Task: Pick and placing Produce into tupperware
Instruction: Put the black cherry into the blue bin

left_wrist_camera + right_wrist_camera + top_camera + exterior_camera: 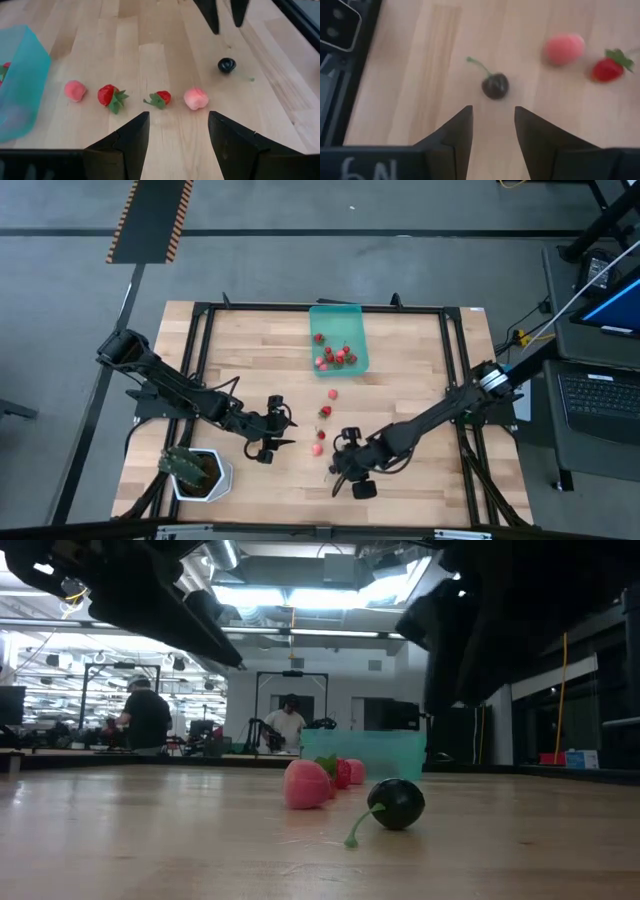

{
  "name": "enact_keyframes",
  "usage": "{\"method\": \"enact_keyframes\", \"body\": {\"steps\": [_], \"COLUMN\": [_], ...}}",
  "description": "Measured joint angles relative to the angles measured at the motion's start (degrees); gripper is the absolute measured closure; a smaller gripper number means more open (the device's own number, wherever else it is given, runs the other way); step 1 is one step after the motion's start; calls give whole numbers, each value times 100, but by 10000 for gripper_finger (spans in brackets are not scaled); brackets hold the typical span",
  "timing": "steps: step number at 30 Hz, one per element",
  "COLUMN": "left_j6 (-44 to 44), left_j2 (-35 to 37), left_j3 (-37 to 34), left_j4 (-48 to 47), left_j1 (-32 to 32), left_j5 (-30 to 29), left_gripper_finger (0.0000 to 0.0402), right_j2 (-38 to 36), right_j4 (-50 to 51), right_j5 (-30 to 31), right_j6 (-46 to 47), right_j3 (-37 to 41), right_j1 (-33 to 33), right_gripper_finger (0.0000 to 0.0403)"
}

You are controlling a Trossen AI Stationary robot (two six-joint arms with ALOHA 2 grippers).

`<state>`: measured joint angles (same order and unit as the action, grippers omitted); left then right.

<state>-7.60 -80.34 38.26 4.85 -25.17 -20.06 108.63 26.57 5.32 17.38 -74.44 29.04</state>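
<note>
My right pincer (492,127) hangs well above the surface, fingers apart and holding nothing, with the dark cherry (495,85) dead ahead of the gap, near the front edge. Its green stem (477,65) trails off away from me, so I'd judge a straight push forward and close gets it. Right arm is clearly the nearer one. My left pincer (177,132) is apart too, empty, facing the loose row: pink fruit (196,98) closest, then two red strawberries (109,94) and another pink one toward the teal tupperware (338,335). The tupperware sits at the back edge, middle, with several red fruits already inside. Potted plant (197,470) at front-left corner, untouched.
</note>
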Motion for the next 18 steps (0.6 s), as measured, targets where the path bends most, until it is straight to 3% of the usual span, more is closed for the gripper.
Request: {"method": "enact_keyframes", "body": {"steps": [18], "left_j6": [0], "left_j2": [0], "left_j3": [0], "left_j4": [-95], "left_j1": [1], "left_j5": [-1], "left_gripper_finger": [207], "right_j2": [549], "right_j4": [-401], "right_j5": [4], "right_j6": [-294], "right_j3": [-245], "right_j1": [-4], "right_gripper_finger": [256]}}
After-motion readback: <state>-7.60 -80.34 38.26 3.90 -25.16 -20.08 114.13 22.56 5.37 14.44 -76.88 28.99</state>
